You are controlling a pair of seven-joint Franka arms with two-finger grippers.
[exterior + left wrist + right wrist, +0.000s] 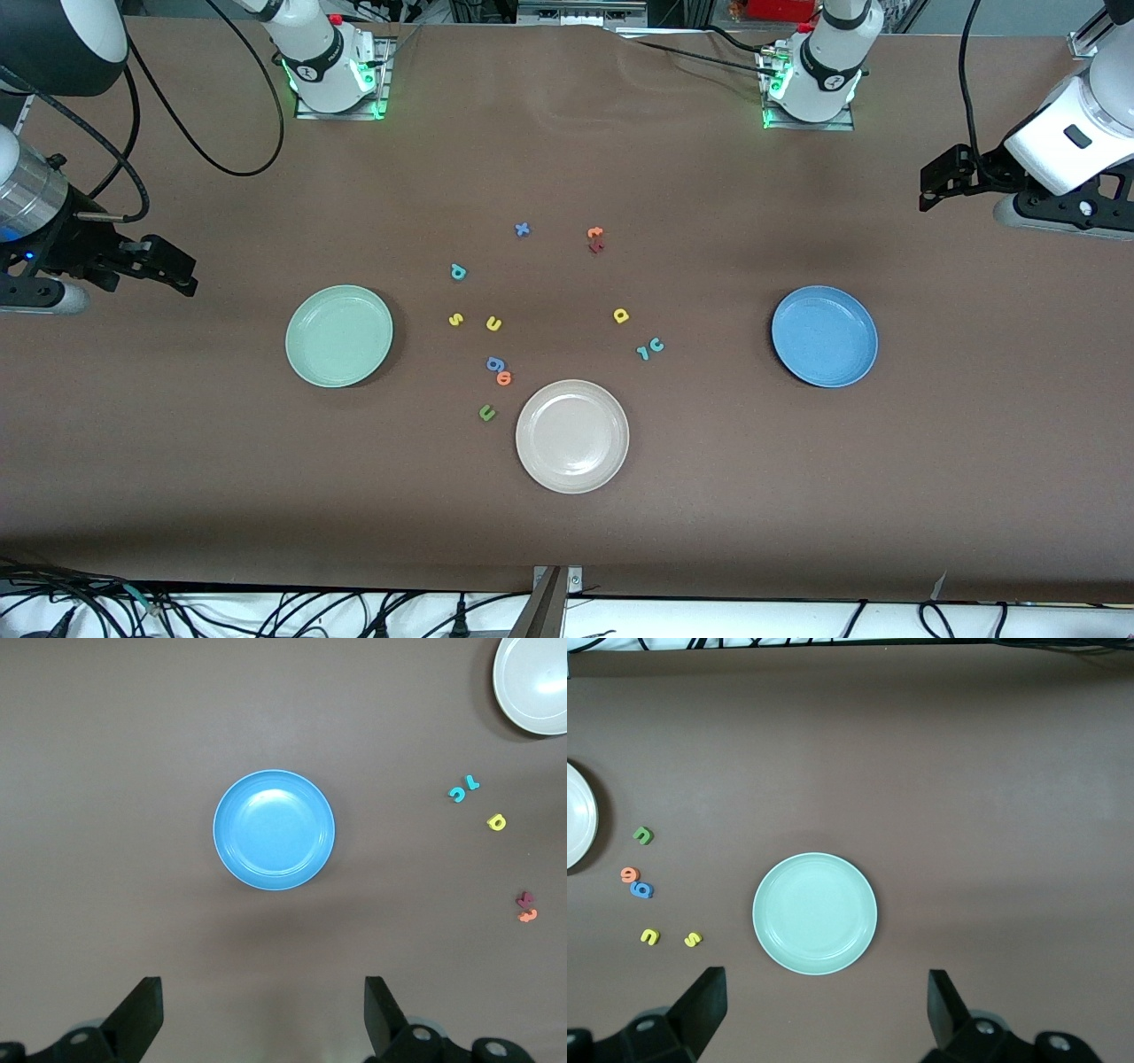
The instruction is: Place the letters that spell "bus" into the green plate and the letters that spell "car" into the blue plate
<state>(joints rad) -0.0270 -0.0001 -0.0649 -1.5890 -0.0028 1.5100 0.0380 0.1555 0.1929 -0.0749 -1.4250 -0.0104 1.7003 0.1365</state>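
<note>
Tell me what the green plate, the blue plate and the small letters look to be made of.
Green plate and blue plate: probably hard plastic, smooth and slightly glossy, with soft highlights in their wells. Letters such as the yellow s and teal c: likely foam, matte, thick-cut, with no shine.

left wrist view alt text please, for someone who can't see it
A blue plate sits empty on the brown table, seen from above the left pincer, whose fingers are open. Teal "c", teal "r" and yellow "a" lie loose nearby.
</note>
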